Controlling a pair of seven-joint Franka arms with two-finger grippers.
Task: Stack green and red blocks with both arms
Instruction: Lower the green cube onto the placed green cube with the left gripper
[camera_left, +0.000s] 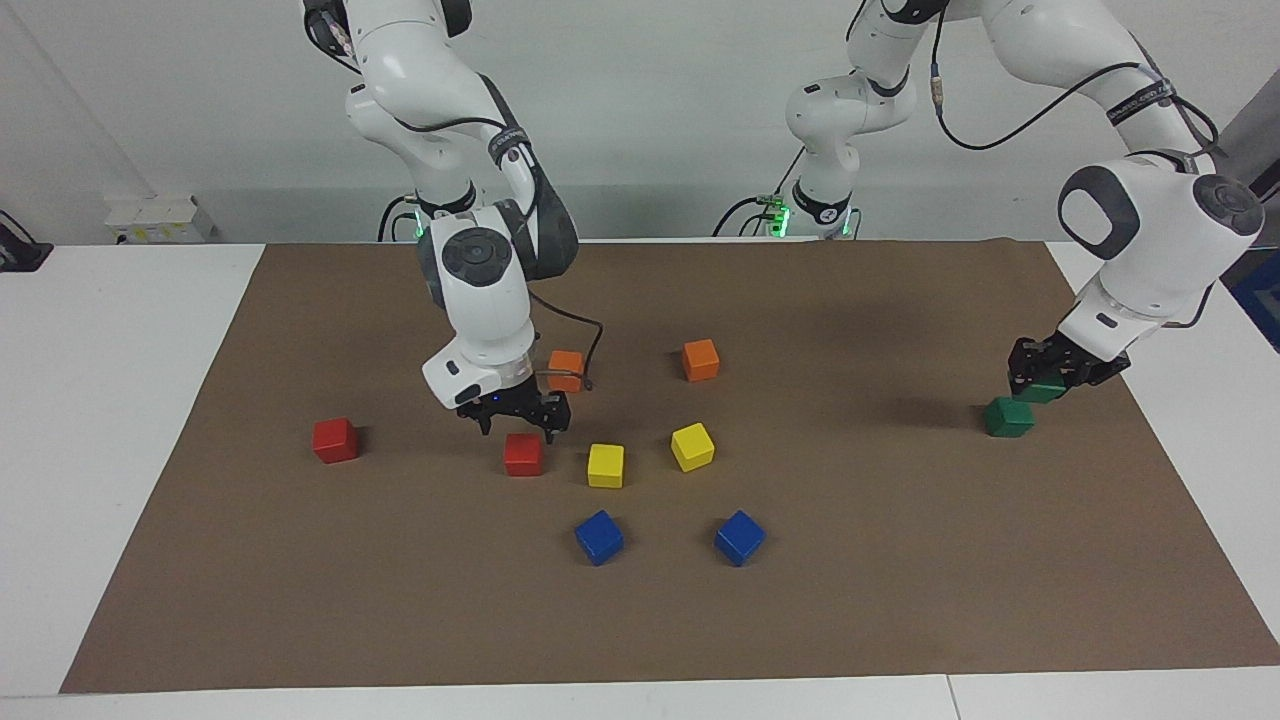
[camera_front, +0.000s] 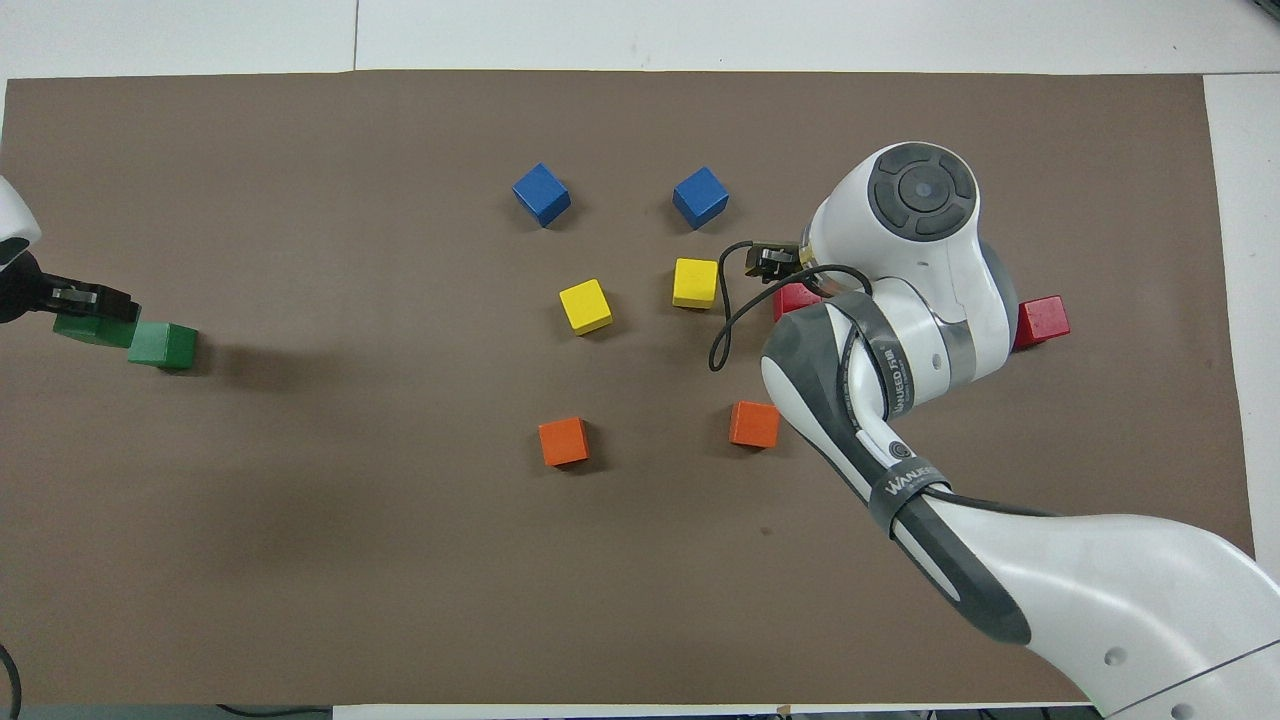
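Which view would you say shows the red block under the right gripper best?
The facing view: the red block sits fully visible on the mat, just below the right gripper. In the overhead view the right arm covers most of it, leaving only a red sliver.

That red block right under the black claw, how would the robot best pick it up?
From straight above, with the jaws closing on two opposite side faces. The red block sits flat on the brown mat, its top and sides clear. The nearest yellow block stands apart from it, leaving room for a finger. The right gripper hangs just over it, jaws open, so a short drop looks enough.
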